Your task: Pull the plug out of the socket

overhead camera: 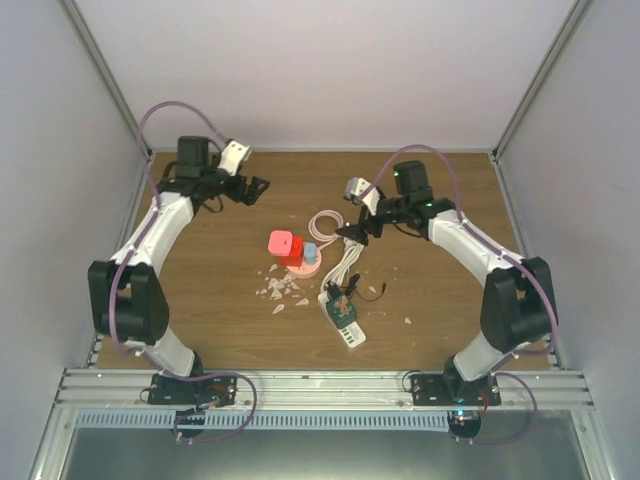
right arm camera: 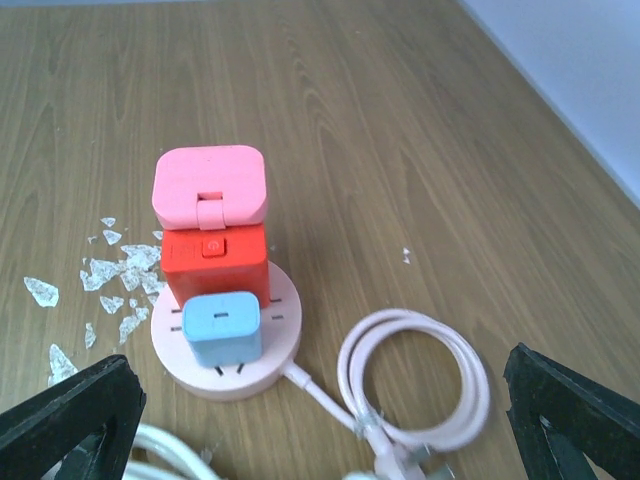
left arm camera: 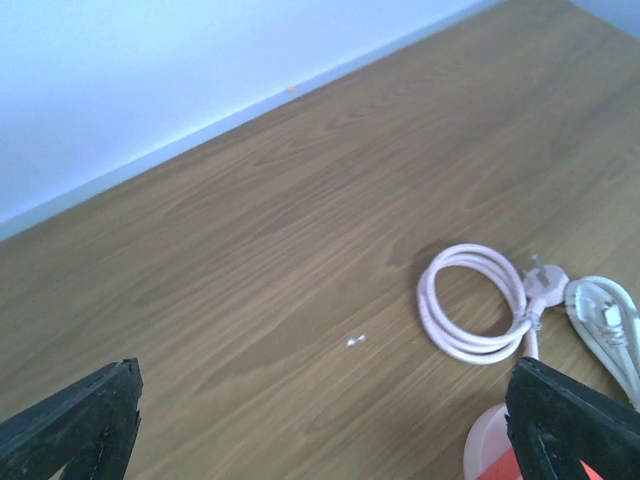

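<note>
The right gripper (right arm camera: 318, 405), jaws wide and empty, hangs near the round pink socket (right arm camera: 283, 312), on whose facing side a pale-blue plug (right arm camera: 222, 330) stands upright with a red adapter (right arm camera: 213, 262) and a pink adapter (right arm camera: 210, 185) behind, while the left gripper (left arm camera: 322, 400), equally wide, sits well apart from that socket.

Round pink socket (overhead camera: 306, 268) with three plugs (overhead camera: 292, 250) on the table (overhead camera: 230, 330), right fingers (overhead camera: 351, 233) just beside it, left fingers (overhead camera: 258, 186) well apart.
</note>
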Action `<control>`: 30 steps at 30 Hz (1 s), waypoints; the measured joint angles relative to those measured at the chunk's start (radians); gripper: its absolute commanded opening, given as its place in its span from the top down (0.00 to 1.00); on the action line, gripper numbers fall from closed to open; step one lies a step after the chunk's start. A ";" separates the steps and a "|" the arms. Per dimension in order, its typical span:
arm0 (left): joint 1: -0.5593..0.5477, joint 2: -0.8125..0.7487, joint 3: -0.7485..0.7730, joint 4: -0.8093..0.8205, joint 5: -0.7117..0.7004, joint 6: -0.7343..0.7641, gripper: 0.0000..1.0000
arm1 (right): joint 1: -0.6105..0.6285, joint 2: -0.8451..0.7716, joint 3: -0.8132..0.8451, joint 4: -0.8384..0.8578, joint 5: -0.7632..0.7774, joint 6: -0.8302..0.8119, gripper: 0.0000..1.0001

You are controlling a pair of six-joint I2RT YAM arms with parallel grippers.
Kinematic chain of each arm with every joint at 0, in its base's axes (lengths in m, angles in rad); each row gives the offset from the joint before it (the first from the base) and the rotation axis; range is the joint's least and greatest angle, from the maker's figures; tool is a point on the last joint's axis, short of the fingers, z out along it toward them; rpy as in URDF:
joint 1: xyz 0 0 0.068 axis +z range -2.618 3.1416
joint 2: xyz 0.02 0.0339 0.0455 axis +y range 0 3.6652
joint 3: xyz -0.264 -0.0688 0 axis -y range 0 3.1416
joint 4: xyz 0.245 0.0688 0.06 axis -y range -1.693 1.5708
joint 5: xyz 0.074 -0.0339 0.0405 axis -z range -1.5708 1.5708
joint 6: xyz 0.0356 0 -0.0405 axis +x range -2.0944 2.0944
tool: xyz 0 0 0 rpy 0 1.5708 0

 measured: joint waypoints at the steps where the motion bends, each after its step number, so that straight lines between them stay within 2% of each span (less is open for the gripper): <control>1: 0.026 -0.029 -0.029 0.006 0.000 -0.026 0.01 | 0.019 0.023 0.016 -0.002 0.008 -0.010 0.00; 7: 0.062 -0.094 -0.079 -0.039 0.042 -0.066 0.01 | 0.097 0.151 0.109 -0.028 0.028 -0.062 0.00; 11: 0.062 -0.163 -0.206 -0.062 0.107 -0.072 0.01 | 0.126 0.228 0.158 -0.044 0.028 -0.090 0.00; 15: 0.062 -0.206 -0.270 -0.089 0.152 -0.088 0.01 | 0.171 0.283 0.174 -0.048 0.032 -0.114 0.00; 19: 0.069 -0.209 -0.290 -0.084 0.198 -0.119 0.01 | 0.216 0.322 0.181 -0.045 0.035 -0.122 0.00; 30: 0.146 -0.167 -0.349 -0.089 0.351 -0.196 0.11 | 0.243 0.393 0.189 -0.001 0.028 -0.090 0.02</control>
